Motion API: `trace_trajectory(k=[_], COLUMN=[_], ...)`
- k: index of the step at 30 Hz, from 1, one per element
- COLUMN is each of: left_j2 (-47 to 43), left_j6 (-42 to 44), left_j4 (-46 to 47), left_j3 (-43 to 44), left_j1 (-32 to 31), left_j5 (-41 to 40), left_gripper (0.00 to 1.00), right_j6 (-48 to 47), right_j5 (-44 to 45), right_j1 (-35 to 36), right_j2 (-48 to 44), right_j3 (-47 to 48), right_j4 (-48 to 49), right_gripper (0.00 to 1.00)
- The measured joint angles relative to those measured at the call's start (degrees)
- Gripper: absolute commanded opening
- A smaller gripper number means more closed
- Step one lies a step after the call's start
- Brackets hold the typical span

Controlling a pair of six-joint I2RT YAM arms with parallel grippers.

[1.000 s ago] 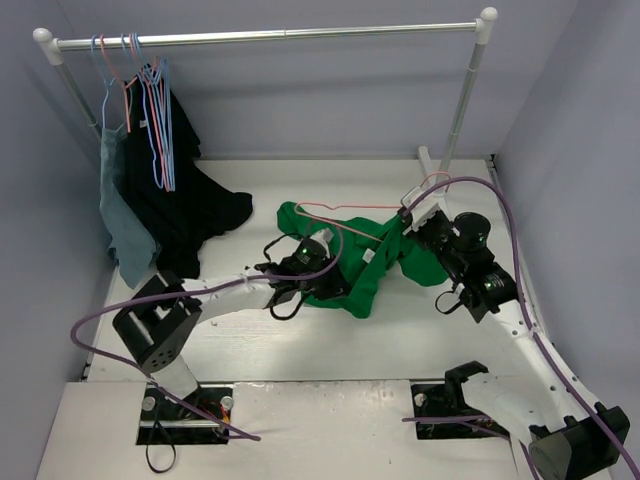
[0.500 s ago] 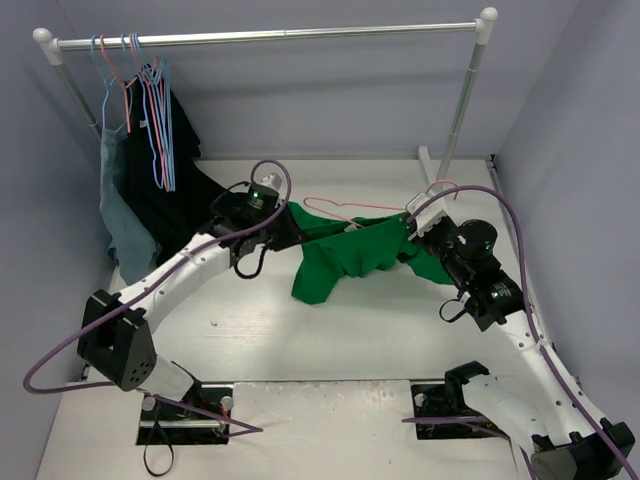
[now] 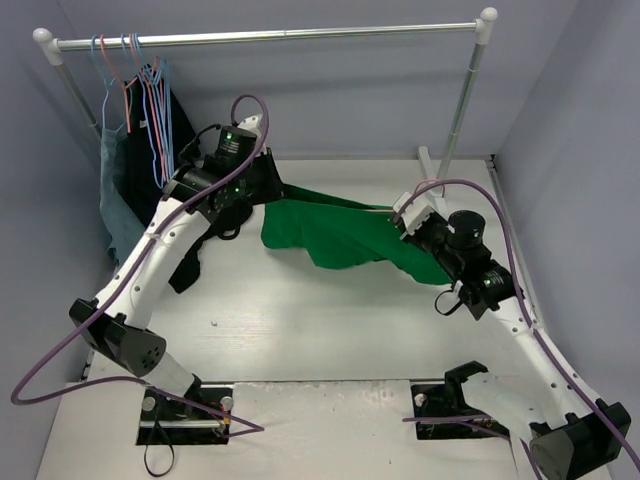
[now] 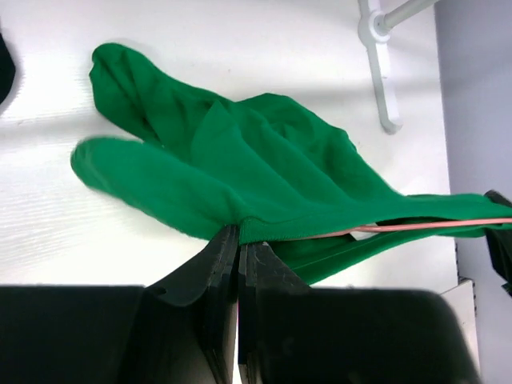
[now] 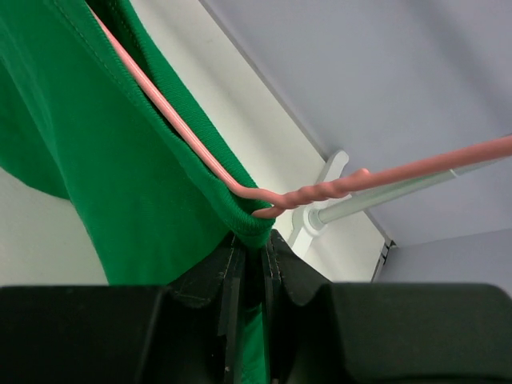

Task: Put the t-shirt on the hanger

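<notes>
The green t-shirt (image 3: 335,232) hangs stretched in the air between my two grippers, above the table. My left gripper (image 3: 268,188) is shut on its left edge; in the left wrist view the jaws (image 4: 238,240) pinch a green hem (image 4: 264,160). My right gripper (image 3: 405,222) is shut on the ribbed collar (image 5: 240,220) of the shirt. The pink hanger (image 5: 184,136) runs inside the shirt, and its twisted neck and hook come out at the collar (image 5: 336,188). A pink wire also shows under the cloth in the left wrist view (image 4: 448,226).
A clothes rail (image 3: 270,36) spans the back, with its right post (image 3: 460,110) and foot (image 4: 382,80) behind the shirt. Blue and pink wire hangers (image 3: 155,110), a black garment (image 3: 185,215) and a grey-blue garment (image 3: 118,215) hang at the rail's left end.
My left arm has swung up and back to the left with the shirt's edge, lifting the cloth off the table and stretching it out. The right gripper stayed near its place on the collar.
</notes>
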Motion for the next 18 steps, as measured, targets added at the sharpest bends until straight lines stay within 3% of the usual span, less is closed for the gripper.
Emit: trace_trajectory(k=[18], left_j2=[3.4], left_j6=[0.6], left_j4=[-6.3], left_j3=[2.3], left_j1=[-5.5], left_j5=[-8.7], left_gripper=[0.0], right_j6=[1.6], right_j5=[5.4], right_j1=[12.9], right_j2=[9.9], right_j3=[5.3], right_j4=[6.7], right_gripper=[0.0])
